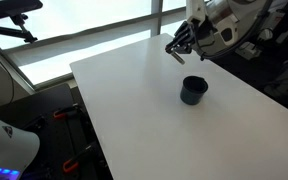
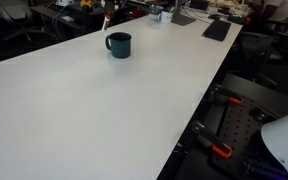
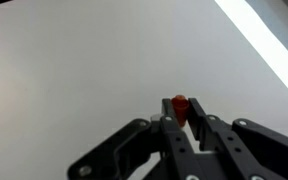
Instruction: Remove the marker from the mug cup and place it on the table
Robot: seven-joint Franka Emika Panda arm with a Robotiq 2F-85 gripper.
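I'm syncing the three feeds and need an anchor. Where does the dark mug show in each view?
In an exterior view: the mug right of centre on the white table, just below the tool.
In an exterior view: the mug upper left of centre, near the table's far edge.
Wrist view: not in it; the tool holds the red-tipped marker over bare table.
Shared landmark: the white table.

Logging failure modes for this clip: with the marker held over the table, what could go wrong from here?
The tool pinches the marker with only its red tip showing, so it could slip or tilt. In an exterior view the tool sits near the far edge of the table; a released marker might roll off.
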